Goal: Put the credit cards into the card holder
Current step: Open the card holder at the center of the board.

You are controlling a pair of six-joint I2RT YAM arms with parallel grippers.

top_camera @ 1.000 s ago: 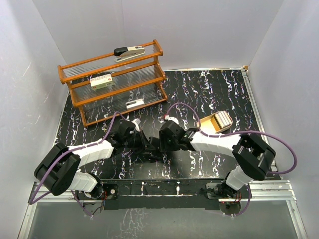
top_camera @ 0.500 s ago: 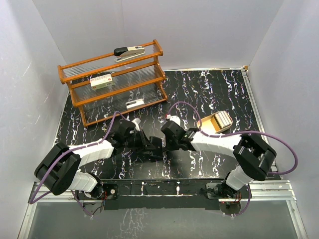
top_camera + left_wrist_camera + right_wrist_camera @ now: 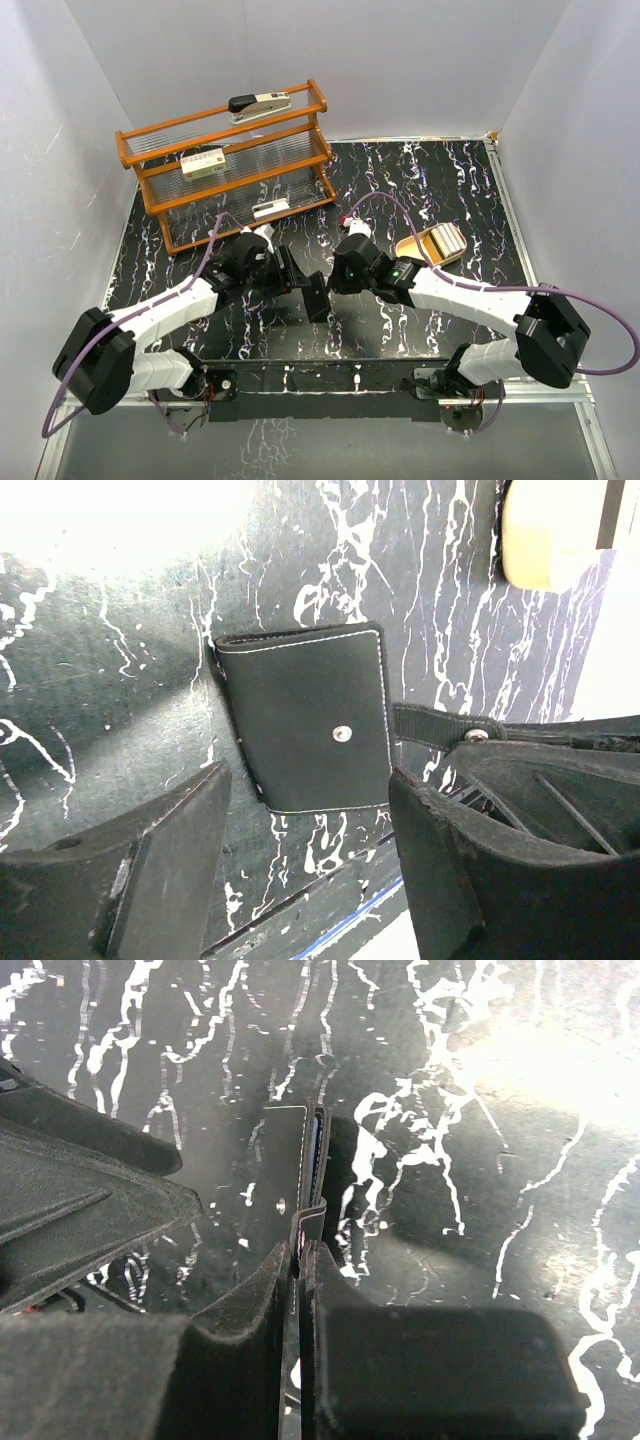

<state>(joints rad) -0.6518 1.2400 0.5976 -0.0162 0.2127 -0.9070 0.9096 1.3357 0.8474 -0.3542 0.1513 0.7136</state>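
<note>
Now the card holder (image 3: 305, 720) hangs folded above the middle of the table (image 3: 120, 680), between the released fingers (image 3: 170, 860) of our left gripper (image 3: 308, 780); our right gripper (image 3: 300, 1250) is clenched on its loose strap (image 3: 435, 725); we should keep hold of this strap and grip the holder with our left gripper, to open it for the cards.

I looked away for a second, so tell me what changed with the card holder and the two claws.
The left claw opened, releasing the card holder. The right claw closed on its strap. The left arm and right arm swung outward. The rack and tray stayed put.
</note>
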